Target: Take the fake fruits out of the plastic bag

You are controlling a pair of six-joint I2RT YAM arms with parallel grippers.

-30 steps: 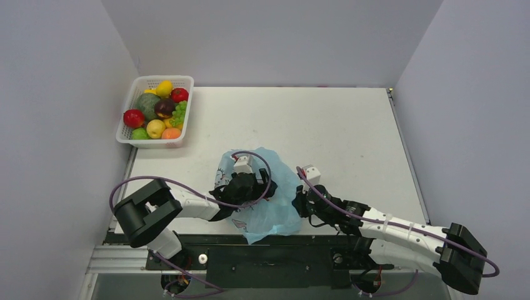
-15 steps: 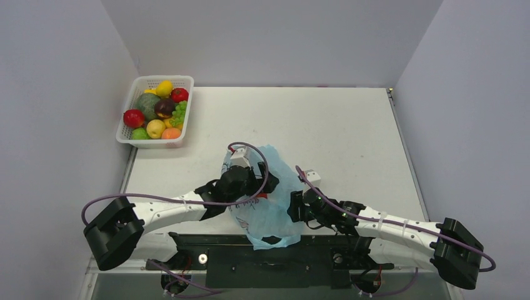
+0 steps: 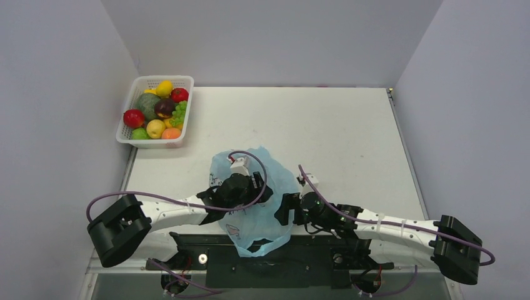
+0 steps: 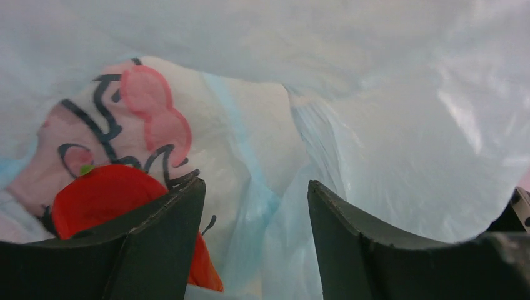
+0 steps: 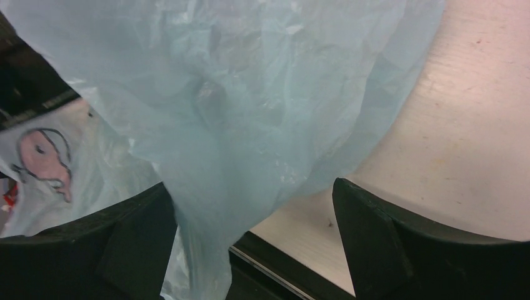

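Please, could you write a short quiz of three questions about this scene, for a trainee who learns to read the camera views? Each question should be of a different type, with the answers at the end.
1. True or false: the white basket, filled with fruits, stands at the far left corner of the table, apart from the plastic bag.
2. Multiple choice: in the left wrist view, what colour is the rounded thing beside the left gripper? A. green B. red C. blue
3. Short answer: in the right wrist view, what hangs between the open fingers of the right gripper?
Key: 1 true; 2 B; 3 the plastic bag.
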